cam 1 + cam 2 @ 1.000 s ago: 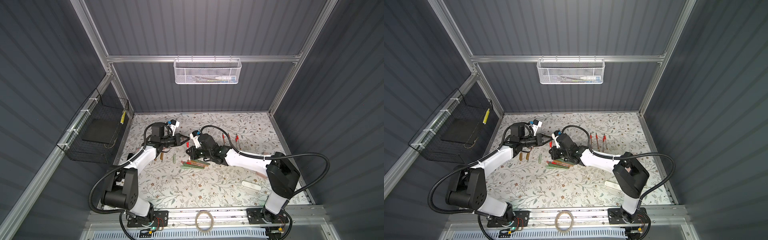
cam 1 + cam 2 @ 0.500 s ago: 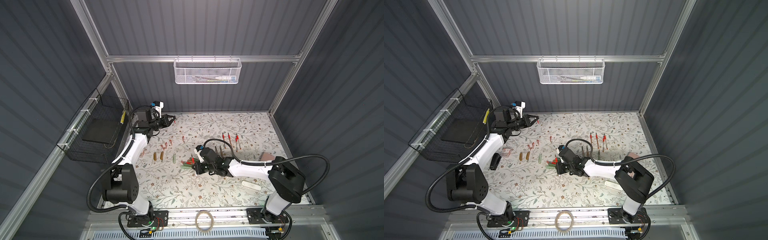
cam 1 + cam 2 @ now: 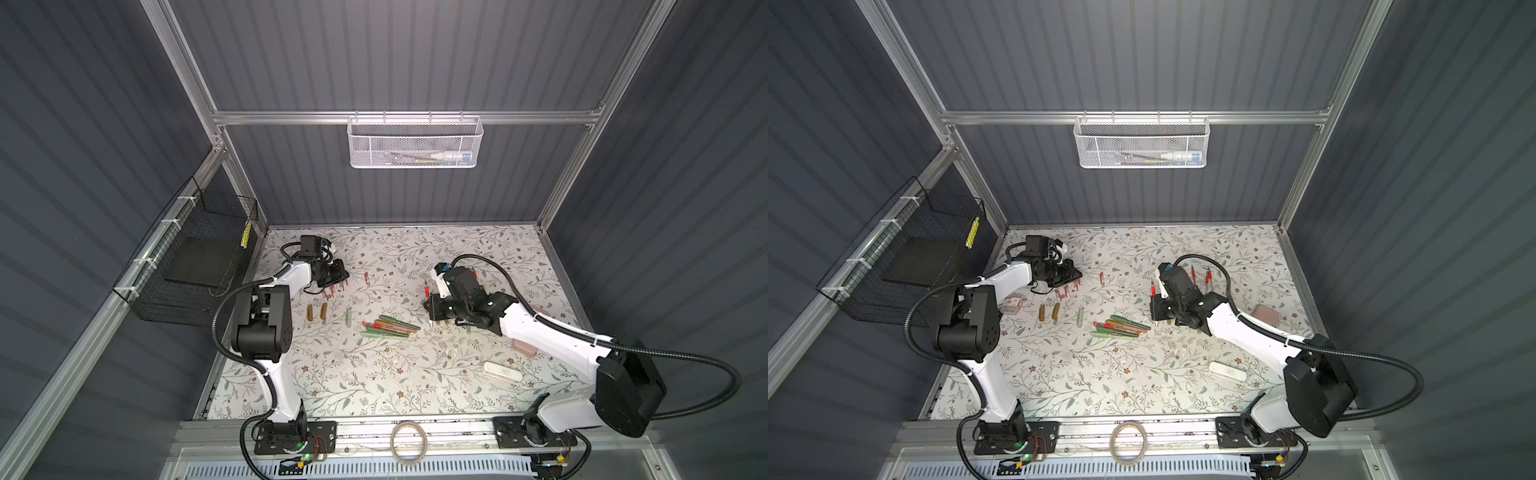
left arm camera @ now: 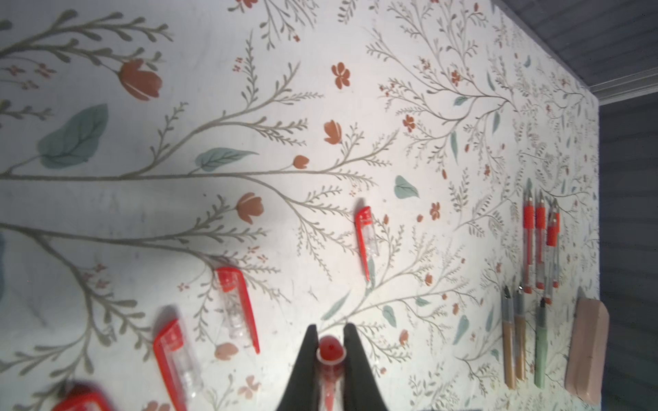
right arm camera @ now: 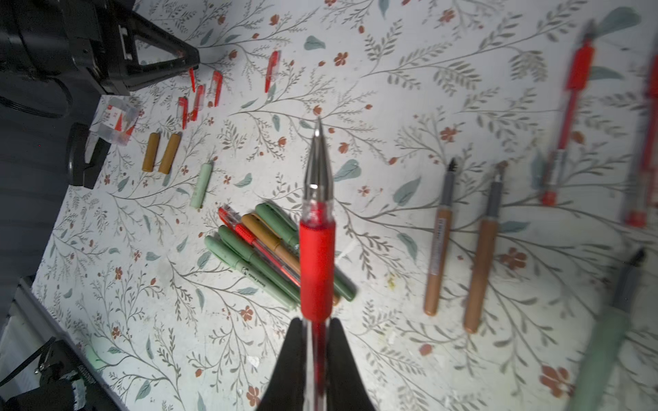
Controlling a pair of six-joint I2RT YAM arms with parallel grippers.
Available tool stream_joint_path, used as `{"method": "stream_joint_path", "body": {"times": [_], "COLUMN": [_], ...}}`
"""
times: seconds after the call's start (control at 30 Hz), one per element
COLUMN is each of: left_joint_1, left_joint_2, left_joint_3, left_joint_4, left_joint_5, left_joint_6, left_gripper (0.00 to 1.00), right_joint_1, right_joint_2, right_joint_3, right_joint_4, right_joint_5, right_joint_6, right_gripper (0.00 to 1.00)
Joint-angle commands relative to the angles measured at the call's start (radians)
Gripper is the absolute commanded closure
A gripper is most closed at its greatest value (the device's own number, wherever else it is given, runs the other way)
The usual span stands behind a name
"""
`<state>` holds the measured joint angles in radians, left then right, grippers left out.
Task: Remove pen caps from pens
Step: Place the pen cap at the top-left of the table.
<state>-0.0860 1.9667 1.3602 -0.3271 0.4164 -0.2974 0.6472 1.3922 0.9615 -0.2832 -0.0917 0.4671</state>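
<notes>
The heap of capped pens [image 3: 388, 328] lies near the middle of the floral table [image 3: 374, 399], green, mustard and one clear red pen lying across each other. To the right arm's side of the heap, the right gripper [image 5: 317, 322] hangs above the table with its jaws clamped tight on a red-grip pen [image 5: 317, 270], whose bare steel tip points out past the fingertips. Farther from the heap on that side lie the uncapped brown pens [image 5: 459, 256] and the uncapped red pens [image 4: 539, 242], with the pink case [image 3: 523, 347] and white case [image 3: 502, 371] beyond them. On the left arm's side of the heap lie a pale-green cap [image 5: 201, 185] and two mustard caps [image 5: 162, 153]. Past them, well away from the heap, the left gripper [image 4: 329, 331] is low over the table, its jaws pinched shut on a red cap [image 4: 331, 350], beside several loose red caps [image 4: 236, 302].
</notes>
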Motion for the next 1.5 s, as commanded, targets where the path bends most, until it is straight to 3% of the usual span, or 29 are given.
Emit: {"method": "stream_joint_path", "body": {"times": [0.0,0.17,0.5,0.63,0.8,0.87,1.1,1.47], "left_joint_1": [-0.012,-0.026,-0.027,-0.030,-0.031,-0.033,-0.041,-0.037], "left_joint_2": [0.058,0.161,0.224,0.221,0.183,0.163,-0.015,-0.475], "left_joint_3": [0.118,0.231,0.273,0.265,0.249,0.251,0.173,-0.215], "left_joint_4": [-0.069,-0.148,-0.176,-0.177,-0.176,-0.181,-0.155,0.054], "left_joint_5": [-0.001,-0.033,-0.050,-0.043,-0.051,-0.063,-0.078,-0.115], "left_joint_6": [0.038,0.040,0.017,0.002,-0.001,0.002,0.011,0.104], "left_gripper": [1.00,1.00,0.98,0.91,0.70,0.66,0.58,0.36], "right_joint_1": [-0.064,-0.168,-0.313,-0.350,-0.382,-0.395,-0.429,-0.429], "right_joint_2": [-0.033,0.059,0.255,0.349,0.432,0.472,0.569,0.770], "right_joint_3": [-0.004,0.084,0.291,0.383,0.474,0.518,0.617,0.844], "right_joint_4": [-0.086,-0.205,-0.286,-0.333,-0.370,-0.397,-0.425,-0.506], "right_joint_5": [-0.050,-0.103,-0.153,-0.147,-0.122,-0.118,-0.096,-0.093], "right_joint_6": [-0.056,-0.107,-0.209,-0.247,-0.294,-0.311,-0.331,-0.332], "right_gripper": [1.00,1.00,1.00,1.00,1.00,1.00,1.00,0.99]}}
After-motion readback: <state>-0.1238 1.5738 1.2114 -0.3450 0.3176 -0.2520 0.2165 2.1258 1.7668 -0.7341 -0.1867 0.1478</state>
